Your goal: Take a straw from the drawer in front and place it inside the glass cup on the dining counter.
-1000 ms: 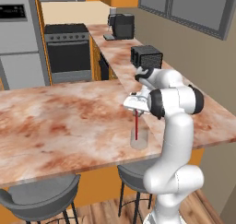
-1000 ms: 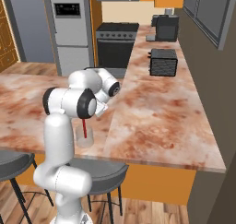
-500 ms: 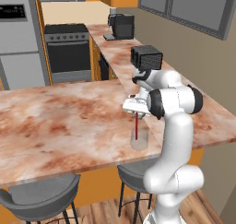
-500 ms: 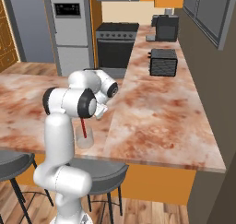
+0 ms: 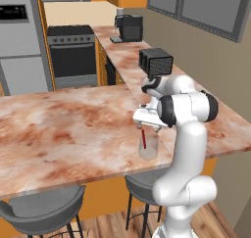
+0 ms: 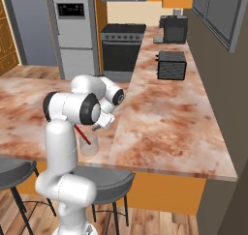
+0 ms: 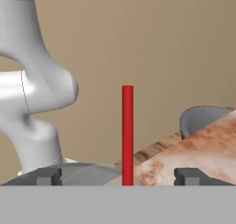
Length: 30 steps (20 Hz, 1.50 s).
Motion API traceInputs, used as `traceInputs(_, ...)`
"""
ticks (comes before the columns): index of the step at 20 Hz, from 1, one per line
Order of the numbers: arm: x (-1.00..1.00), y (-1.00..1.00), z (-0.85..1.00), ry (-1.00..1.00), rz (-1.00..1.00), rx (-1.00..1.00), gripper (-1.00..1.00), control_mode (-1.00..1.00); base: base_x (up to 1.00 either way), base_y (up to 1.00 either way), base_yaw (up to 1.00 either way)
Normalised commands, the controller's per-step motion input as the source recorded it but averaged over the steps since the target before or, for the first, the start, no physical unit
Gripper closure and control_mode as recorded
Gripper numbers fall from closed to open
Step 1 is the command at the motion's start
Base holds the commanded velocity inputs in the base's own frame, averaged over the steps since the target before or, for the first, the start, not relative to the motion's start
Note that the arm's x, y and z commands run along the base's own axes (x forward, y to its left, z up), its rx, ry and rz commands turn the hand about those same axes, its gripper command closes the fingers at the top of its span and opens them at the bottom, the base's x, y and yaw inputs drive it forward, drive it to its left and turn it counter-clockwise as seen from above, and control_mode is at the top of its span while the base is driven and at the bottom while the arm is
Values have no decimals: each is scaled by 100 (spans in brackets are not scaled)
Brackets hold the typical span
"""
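Dining counter [image 5: 59,129]: gripper [image 7: 119,176] now parted; straw [image 5: 143,138] (red) in glass cup [image 5: 148,146].

The fridge display [image 6: 66,10] seems lit, yet nothing is legible.

Even, soft rendered light fills the kitchen, with no glare or hard highlights. Below the gripper [image 5: 145,127] the dining counter [image 5: 63,129] shades the stools [image 5: 44,213] faintly. All three views are sharp, without blur or edge distortion.
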Motion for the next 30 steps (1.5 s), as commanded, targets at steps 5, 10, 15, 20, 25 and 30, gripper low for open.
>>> traceInputs(5, 0, -9, -1, -11, 0, 0, -100, -100, 0, 0, 0)
traceInputs(10, 0, -14, 2, -23, 0, -8, -100, -100, 0, 0, 0)
traceInputs(15, 0, -12, 8, -40, -4, -20, -100, -100, 0, 0, 0)
traceInputs(20, 0, -1, 13, -55, -5, -22, -100, -100, 0, 0, 0)
traceInputs(25, -7, -5, 19, -54, -2, -22, -100, -100, 0, 0, 0)
traceInputs(30, -16, -18, 26, -43, -1, -21, -100, -100, 0, 0, 0)
